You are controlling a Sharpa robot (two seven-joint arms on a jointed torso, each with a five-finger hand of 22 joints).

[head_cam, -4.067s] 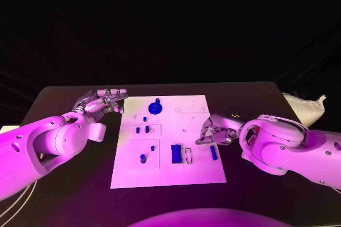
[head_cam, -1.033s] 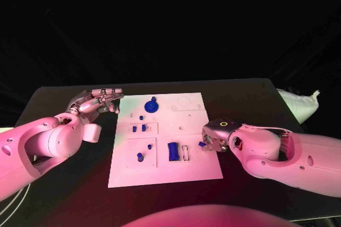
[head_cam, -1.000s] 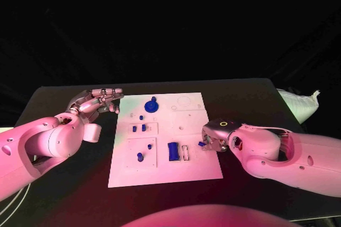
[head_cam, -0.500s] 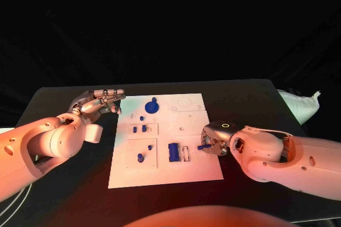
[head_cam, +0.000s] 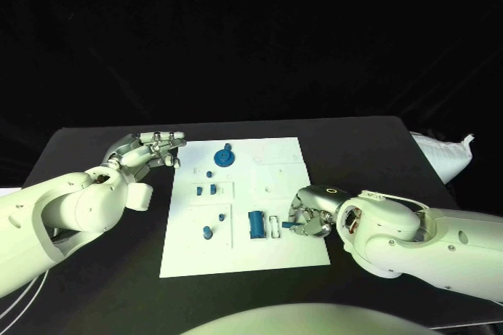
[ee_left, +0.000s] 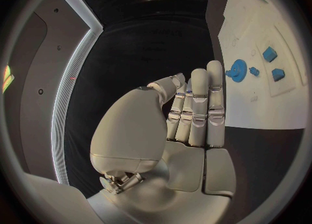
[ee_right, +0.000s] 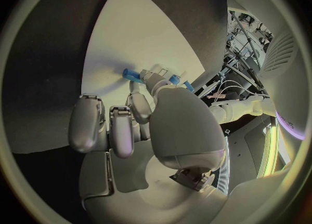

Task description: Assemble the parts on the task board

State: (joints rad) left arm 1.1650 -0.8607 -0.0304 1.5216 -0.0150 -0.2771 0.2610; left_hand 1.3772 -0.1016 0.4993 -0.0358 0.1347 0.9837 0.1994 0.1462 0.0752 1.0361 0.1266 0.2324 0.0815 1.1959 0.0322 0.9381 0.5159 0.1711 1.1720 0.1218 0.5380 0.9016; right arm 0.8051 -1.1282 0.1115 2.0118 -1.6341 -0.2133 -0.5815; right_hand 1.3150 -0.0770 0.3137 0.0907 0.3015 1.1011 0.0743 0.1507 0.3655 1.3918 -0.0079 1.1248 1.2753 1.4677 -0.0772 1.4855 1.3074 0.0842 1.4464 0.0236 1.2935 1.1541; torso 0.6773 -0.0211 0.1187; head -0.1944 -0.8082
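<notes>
A black table point(head_cam: 356, 142) fills the middle of the scene, and on it lies the white task board point(head_cam: 281, 190), a long plate running away from the robot. The left arm point(head_cam: 63, 211) comes in beside the board's far left corner. Its left hand point(head_cam: 147, 150) hovers just off that corner, fingers held straight and close together, holding nothing (the left wrist view shows the palm bare). The right arm point(head_cam: 419, 237) reaches in from the other side, and the right hand point(head_cam: 306, 217) sits over the board's near right part. It pinches a small blue part point(ee_right: 132, 74) between thumb and a fingertip, the part's end at the board surface; the other fingers are curled in beside it. Just beside that hand lies a thick blue piece point(head_cam: 256, 224) next to an outlined slot point(head_cam: 275, 227). Farther along the board lies a round blue disc point(head_cam: 224, 158) with a small handle. Two small blue pegs point(head_cam: 206, 190) sit in the middle left panel, and two more blue pieces point(head_cam: 214, 227) in the near left panel.
</notes>
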